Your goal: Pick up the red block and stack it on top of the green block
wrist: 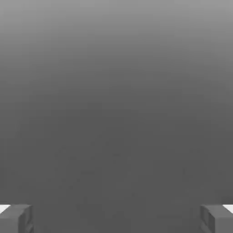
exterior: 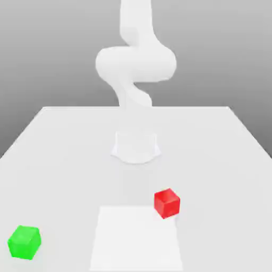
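1. Resting on the white bench [exterior: 64, 154], the red block [exterior: 167, 203] sits toward the exterior view's right, untouched.
2. Green block [exterior: 24, 242] lies near the front corner at that view's left, well apart from the red one.
3. Pincer [wrist: 116, 218] is spread wide, fingers [wrist: 16, 218] pinching nothing.
4. White arm [exterior: 135, 61] rises from the bench.

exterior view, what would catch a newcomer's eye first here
Two bright cubes stand out on the pale table: the red block right of centre in the exterior view, and the green block near its lower left corner, well apart. Behind them rises the white arm.
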